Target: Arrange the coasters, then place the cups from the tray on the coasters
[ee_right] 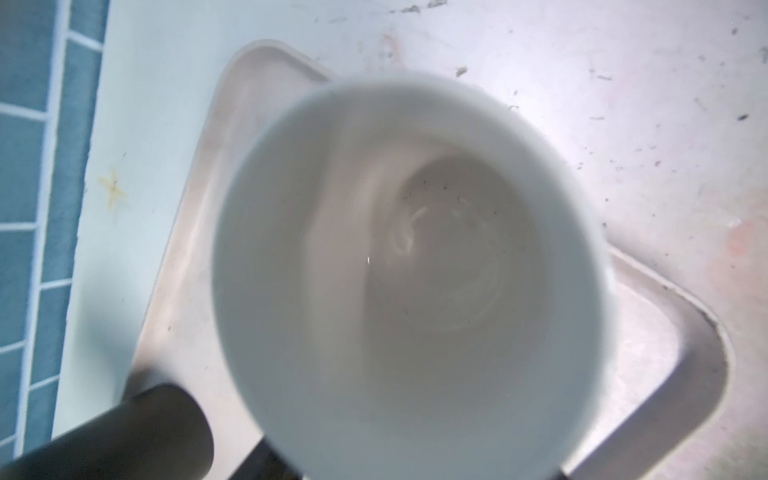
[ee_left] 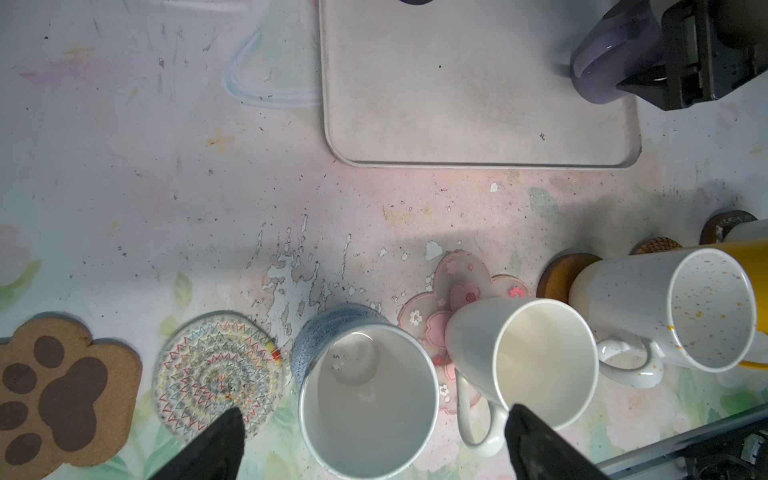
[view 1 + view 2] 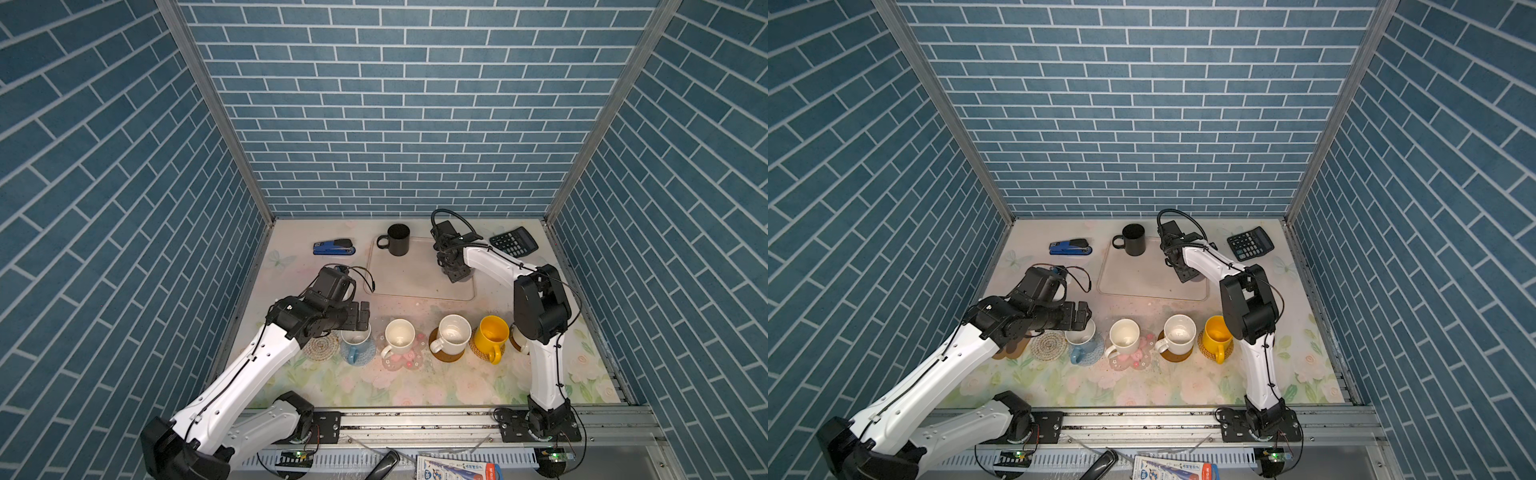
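The cream tray holds a black cup and a lavender cup. My right gripper is part open around the lavender cup, whose pale inside fills the right wrist view. My left gripper hangs open above a light blue cup on a blue-grey coaster. In the front row, a white cup sits on the pink flower coaster. A speckled white cup sits on a brown disc and a yellow cup on a rattan coaster. The woven round coaster and paw coaster are bare.
A blue stapler lies left of the tray and a black calculator at the back right. Another brown disc peeks out beside the right arm. Brick-patterned walls close three sides.
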